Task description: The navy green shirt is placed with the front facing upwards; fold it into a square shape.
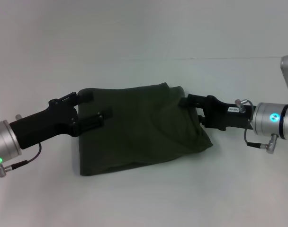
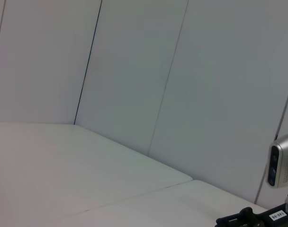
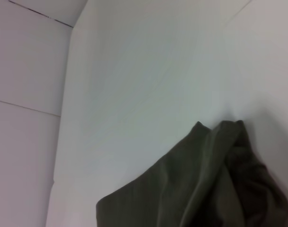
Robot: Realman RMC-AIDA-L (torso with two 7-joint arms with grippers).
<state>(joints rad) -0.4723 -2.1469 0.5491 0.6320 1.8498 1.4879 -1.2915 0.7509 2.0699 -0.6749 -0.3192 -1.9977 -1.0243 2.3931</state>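
Navy green shirt [image 1: 144, 130] is lying mid-table on the white table [image 1: 144, 198], already folded into a rough rectangle, plain fabric up, no lettering showing. Its near right corner is bulging and sagging toward the right.

Left gripper [image 1: 94, 108] is reaching in from the left, hovering at the shirt's far left corner; one finger is running along the far edge, the other is well above the cloth, so the fingers are spread apart with only air between them, not pinched together.

Right gripper [image 1: 185, 100] is coming in from the right at the shirt's far right corner, touching the cloth; its fingers are released, not clamped.

Right wrist view is showing a bunched fold of the shirt [image 3: 205, 189] on the table surface. Left wrist view is showing only table and wall panels [image 2: 134, 71], plus a bit of the other arm at the edge.
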